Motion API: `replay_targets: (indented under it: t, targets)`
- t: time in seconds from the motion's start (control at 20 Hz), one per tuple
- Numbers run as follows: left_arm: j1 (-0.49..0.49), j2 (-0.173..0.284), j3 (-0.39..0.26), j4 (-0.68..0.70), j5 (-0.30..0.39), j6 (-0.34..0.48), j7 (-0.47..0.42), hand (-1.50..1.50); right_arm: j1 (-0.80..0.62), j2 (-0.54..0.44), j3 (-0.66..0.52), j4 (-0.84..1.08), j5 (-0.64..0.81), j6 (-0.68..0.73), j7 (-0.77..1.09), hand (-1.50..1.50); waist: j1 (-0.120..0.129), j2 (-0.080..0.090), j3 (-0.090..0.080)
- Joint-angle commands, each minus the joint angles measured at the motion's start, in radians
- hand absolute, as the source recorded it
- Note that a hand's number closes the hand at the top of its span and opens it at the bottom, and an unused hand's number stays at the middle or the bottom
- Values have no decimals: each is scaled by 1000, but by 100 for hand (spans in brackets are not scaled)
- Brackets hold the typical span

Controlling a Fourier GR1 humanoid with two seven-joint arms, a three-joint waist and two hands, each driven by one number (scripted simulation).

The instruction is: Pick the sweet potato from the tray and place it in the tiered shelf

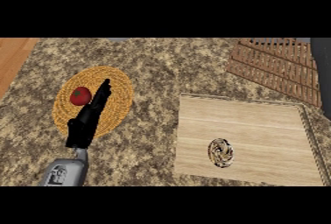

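Observation:
A light wooden tray [258, 127] lies at the right of the counter. On its front part sits one small oval item, marbled brown and cream [221, 152]; it is the only thing on the tray. The slatted wooden tiered shelf [278, 65] stands at the far right, behind the tray. My left hand [90, 118] is far from the tray, at the left. Its fingers are straight and point away over a round woven mat [119, 94]. The fingertips are just right of a red round fruit [79, 96] on that mat. The hand holds nothing. My right hand does not show.
The speckled stone counter [161, 65] runs between the mat and the tray. A wooden floor strip [13, 57] shows past the counter's left edge.

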Motion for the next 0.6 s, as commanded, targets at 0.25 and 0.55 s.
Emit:
replay_targets:
  t: [0.25, 0.55]
  targets:
    - [-21, 11, 23, 64, -1, -1, -46, 0, 64, -68, -12, 81, 229, 25, 299, -150, -11, -1, -1]
    - [-25, 6, 21, 36, -2, 4, 6, 0, 81, -14, -1, -97, 172, 58, 322, -150, -14, -5, -1]
